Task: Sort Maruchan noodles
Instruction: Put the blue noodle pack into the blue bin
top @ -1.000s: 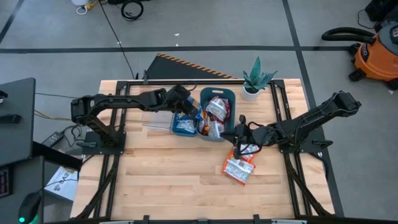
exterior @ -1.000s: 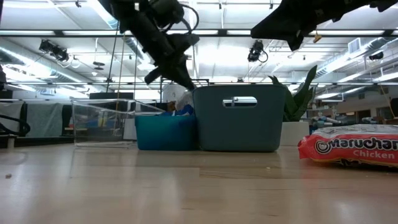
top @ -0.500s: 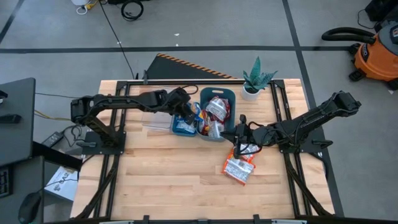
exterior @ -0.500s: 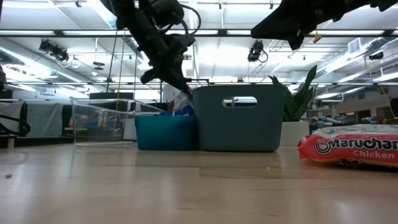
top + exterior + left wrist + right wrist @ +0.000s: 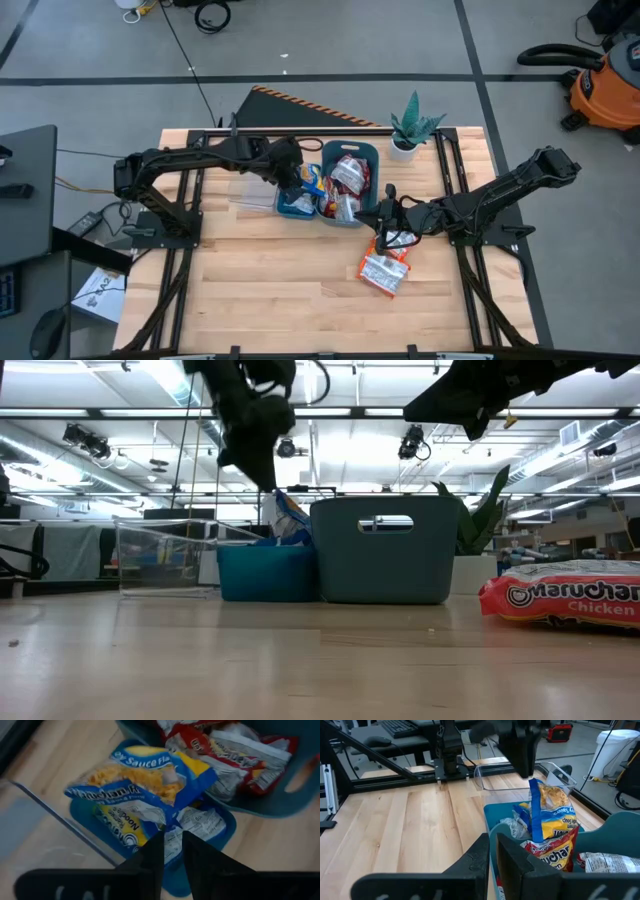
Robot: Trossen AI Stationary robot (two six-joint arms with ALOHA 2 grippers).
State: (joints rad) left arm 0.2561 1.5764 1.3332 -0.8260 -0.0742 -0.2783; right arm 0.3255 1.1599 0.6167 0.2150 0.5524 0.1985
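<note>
My left tool [image 5: 297,176] hangs just above the small blue bin [image 5: 294,204], its jaws a narrow slit apart and empty. The yellow-and-blue packet [image 5: 145,780] stands on edge in that bin, leaning toward the taller bin [image 5: 348,186] beside it. The step in hand looks like letting go of this packet. To do it well I'd lift straight up, so a finger doesn't snag the crinkly top edge and drag the packet over the rim. Propped as it is, it could tip into the wrong bin; a light nudge flat may be worth it.

My right tool [image 5: 389,216] waits over the tabletop [image 5: 260,290] near the taller bin's corner; its fingers are nearly together, with nothing visible between them.

The small bin holds yellow-and-blue packets, at least two. The taller bin holds red-and-white packets [image 5: 348,174]. A clear container [image 5: 165,555] beside the small bin looks empty. Two loose packets [image 5: 385,265] lie on the tabletop near my right tool, one reading Chicken, not yet sorted.
</note>
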